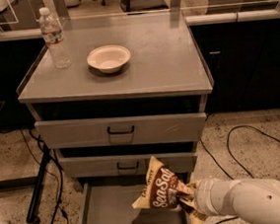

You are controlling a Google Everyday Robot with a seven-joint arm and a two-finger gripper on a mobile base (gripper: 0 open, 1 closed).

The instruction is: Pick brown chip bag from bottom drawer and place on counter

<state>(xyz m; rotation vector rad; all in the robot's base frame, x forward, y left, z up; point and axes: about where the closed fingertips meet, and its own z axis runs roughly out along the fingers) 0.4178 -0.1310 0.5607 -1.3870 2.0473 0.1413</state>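
The brown chip bag (159, 186), dark brown with cream edges and white "Sea Salt" script, hangs tilted in the air above the open bottom drawer (110, 216). My gripper (184, 197) comes in from the lower right on a white arm and is shut on the bag's right end. The bag's top corner reaches up in front of the middle drawer. The grey counter (159, 57) lies well above the bag.
A cream bowl (108, 57) sits left of the counter's middle and a clear water bottle (53, 38) stands at its left edge. Two upper drawers with black handles (120, 131) are closed. Black cables (247, 143) lie on the floor to the right, a black stand leg (38, 188) to the left.
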